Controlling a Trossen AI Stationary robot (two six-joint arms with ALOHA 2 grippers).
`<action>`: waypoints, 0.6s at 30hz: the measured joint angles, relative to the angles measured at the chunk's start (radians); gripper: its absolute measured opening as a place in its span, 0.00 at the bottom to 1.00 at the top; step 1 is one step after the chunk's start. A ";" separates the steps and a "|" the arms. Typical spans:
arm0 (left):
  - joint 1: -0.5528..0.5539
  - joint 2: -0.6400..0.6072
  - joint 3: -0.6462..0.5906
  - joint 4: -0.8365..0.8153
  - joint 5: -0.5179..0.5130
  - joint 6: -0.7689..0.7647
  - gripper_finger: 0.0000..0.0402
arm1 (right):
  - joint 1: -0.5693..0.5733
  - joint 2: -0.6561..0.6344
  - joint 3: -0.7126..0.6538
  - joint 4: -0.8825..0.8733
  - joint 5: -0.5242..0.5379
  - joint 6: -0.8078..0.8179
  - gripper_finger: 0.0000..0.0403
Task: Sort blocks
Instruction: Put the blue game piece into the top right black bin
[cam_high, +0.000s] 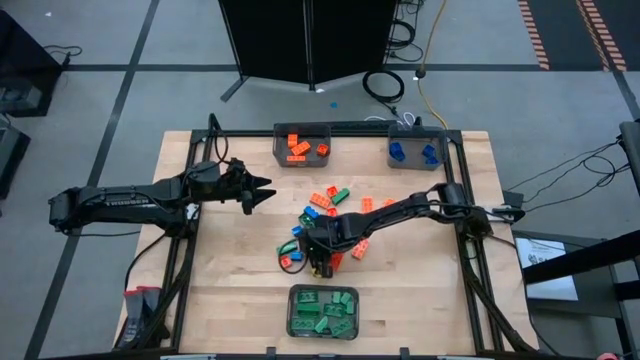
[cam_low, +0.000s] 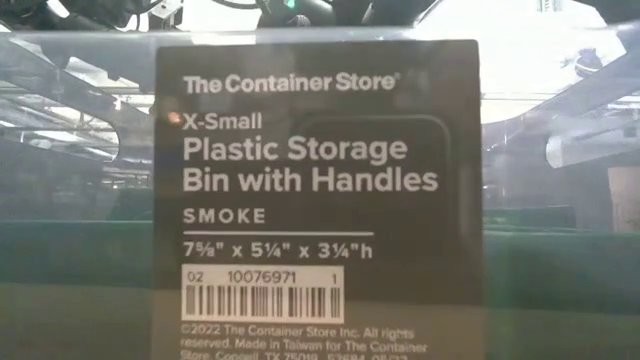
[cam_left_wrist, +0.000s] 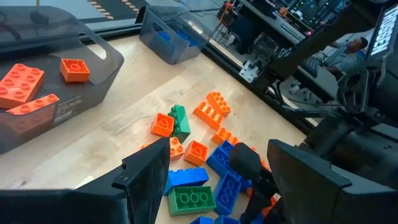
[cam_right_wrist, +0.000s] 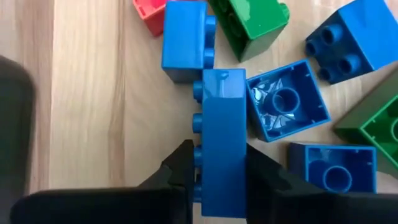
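The blocks (cam_high: 330, 215) lie in a loose pile of orange, green and blue bricks at mid-table; the left wrist view shows them too (cam_left_wrist: 199, 155). My right gripper (cam_high: 318, 255) reaches down into the near-left part of the pile and is shut on a long blue brick (cam_right_wrist: 222, 124). My left gripper (cam_high: 265, 193) hangs open left of the pile, and its fingers (cam_left_wrist: 149, 180) frame the blocks without touching them. More blocks lie sorted in three grey bins. My right gripper pinches the long blue brick between its two fingers (cam_right_wrist: 180, 171), at the end nearest the wrist (cam_right_wrist: 222, 180). The fingers come from above, one on the studded face and one on the opposite face. I cannot tell whether the brick is off the table.
An orange-filled bin (cam_high: 302, 147) and a blue-filled bin (cam_high: 417, 150) stand at the far edge, and a green-filled bin (cam_high: 323, 311) stands at the near edge. That bin's label (cam_low: 315, 200) fills the low view. Bare wood (cam_high: 225, 260) lies left of the pile.
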 joint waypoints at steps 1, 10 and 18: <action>0.000 0.000 0.000 0.000 0.000 0.000 0.67 | -0.002 0.000 0.000 0.000 -0.010 -0.011 0.18; 0.000 0.000 0.000 0.000 0.000 0.001 0.67 | -0.006 -0.006 0.052 -0.069 -0.041 -0.040 0.18; 0.000 0.000 0.000 0.000 0.000 0.006 0.67 | -0.021 -0.014 0.293 -0.305 -0.040 -0.178 0.18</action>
